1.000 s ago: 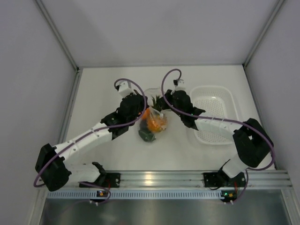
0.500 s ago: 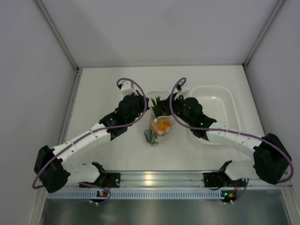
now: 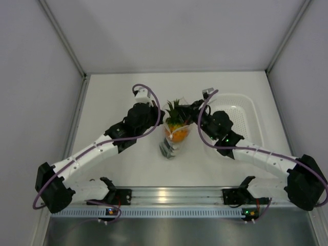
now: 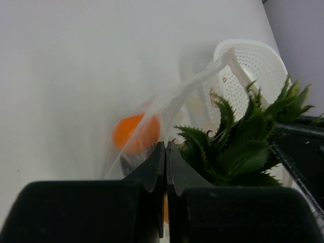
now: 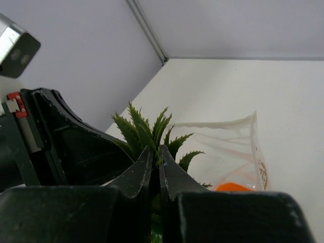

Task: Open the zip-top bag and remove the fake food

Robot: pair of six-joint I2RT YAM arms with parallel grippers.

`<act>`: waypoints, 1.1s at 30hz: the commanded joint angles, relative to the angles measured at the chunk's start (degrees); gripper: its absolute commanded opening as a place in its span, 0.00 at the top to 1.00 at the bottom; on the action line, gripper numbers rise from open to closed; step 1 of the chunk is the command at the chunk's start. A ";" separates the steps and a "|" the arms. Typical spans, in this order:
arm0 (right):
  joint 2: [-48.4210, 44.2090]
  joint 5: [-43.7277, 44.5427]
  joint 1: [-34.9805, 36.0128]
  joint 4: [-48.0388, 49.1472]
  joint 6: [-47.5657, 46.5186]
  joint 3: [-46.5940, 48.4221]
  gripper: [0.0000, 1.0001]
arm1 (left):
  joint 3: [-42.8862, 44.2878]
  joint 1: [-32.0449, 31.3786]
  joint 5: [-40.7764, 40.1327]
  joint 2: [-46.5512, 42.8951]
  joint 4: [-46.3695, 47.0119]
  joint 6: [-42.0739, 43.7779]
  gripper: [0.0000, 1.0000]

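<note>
The top view is lit softly and evenly from above, with one small glare spot on the metal rail (image 3: pixel 163 193) at 6 o'clock and only faint shadows on the white table (image 3: pixel 118 92). In both wrist views the near black fingers (image 4: pixel 149 174) at 6 o'clock are blurred. The zip-top bag (image 4: pixel 195 82) looks milky, and the white basket (image 4: pixel 253 61) at 1 o'clock is washed out.

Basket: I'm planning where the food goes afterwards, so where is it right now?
In the top view the basket sits on the right side of the table, just right of the bag and partly under the right arm.
</note>
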 commanded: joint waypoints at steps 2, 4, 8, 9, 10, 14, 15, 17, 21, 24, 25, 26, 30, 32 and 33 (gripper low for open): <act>-3.32 1.99 0.71 9.83 -2.17 1.91 1.00 | 2.63 0.28 1.57 -2.07 -2.56 2.39 1.00; -3.49 3.13 0.71 9.92 -3.40 3.32 1.00 | 3.07 0.28 2.01 -1.98 -3.17 2.92 1.00; -3.84 5.33 0.71 11.32 -4.29 5.26 1.00 | 3.95 0.28 1.39 -1.37 -5.10 4.23 1.00; -3.93 6.46 0.80 12.19 -4.20 5.52 1.00 | 4.04 0.28 1.04 -1.28 -5.37 4.24 1.00; -4.11 7.26 0.80 13.42 -4.29 5.61 1.00 | 4.13 0.28 0.34 -1.19 -5.72 4.32 1.00; -5.34 11.82 0.71 17.46 -2.71 5.09 1.00 | 4.22 0.28 -1.86 -1.63 -6.51 5.11 1.00; -5.78 12.36 0.71 17.82 -2.44 5.00 1.00 | 4.39 0.28 -2.73 -1.63 -7.12 5.20 1.00; -7.00 13.41 0.63 18.00 -2.27 5.17 1.00 | 5.00 0.28 -4.57 -1.54 -8.00 5.73 1.00; -9.29 12.55 -1.39 16.52 1.59 5.87 1.00 | 6.76 0.72 -6.96 -0.58 -10.55 6.70 1.00; -10.87 10.70 -4.63 13.62 2.22 6.92 1.00 | 8.26 1.68 -7.22 0.21 -12.31 6.87 1.00; -11.49 10.95 -5.43 12.39 2.04 7.10 1.00 | 8.43 1.95 -7.13 0.22 -12.23 6.70 1.00; -12.80 11.13 -6.22 11.33 2.13 7.10 1.00 | 8.78 2.65 -7.05 0.22 -12.49 6.70 1.00; -16.41 10.17 -13.23 6.68 4.14 7.19 1.00 | 10.10 4.76 -5.47 0.30 -13.55 6.78 1.00; -17.99 7.90 -16.32 3.69 6.42 7.28 1.00 | 10.46 6.08 -4.59 0.22 -13.63 7.13 1.00; -18.43 7.01 -19.47 2.98 8.78 7.19 1.00 | 10.63 6.26 -4.50 0.13 -13.63 7.22 1.00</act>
